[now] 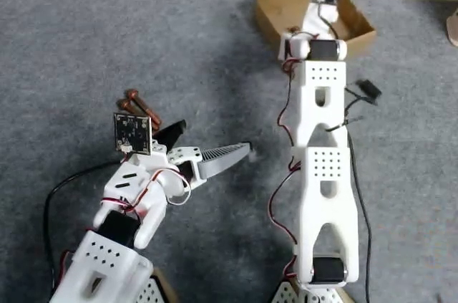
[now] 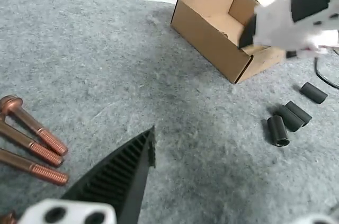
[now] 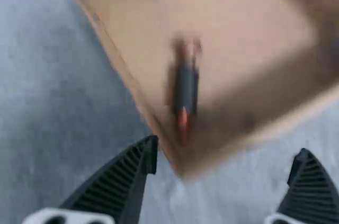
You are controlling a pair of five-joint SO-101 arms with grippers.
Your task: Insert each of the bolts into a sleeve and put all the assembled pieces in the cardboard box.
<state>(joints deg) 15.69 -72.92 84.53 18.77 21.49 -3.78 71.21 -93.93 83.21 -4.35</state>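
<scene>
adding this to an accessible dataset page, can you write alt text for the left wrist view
Copper bolts lie side by side on grey felt next to the open left gripper, with loose black sleeves lying on the far side of it. Behind them stands an open cardboard box, with the right arm over it.

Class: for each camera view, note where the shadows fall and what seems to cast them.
High view: a soft shadow lies on the mat beside the right arm, on the side towards the left gripper. Left wrist view: faint shade on the mat along the cardboard box wall and under the sleeves. Right wrist view: a dark band crosses the box floor near the assembled piece.
</scene>
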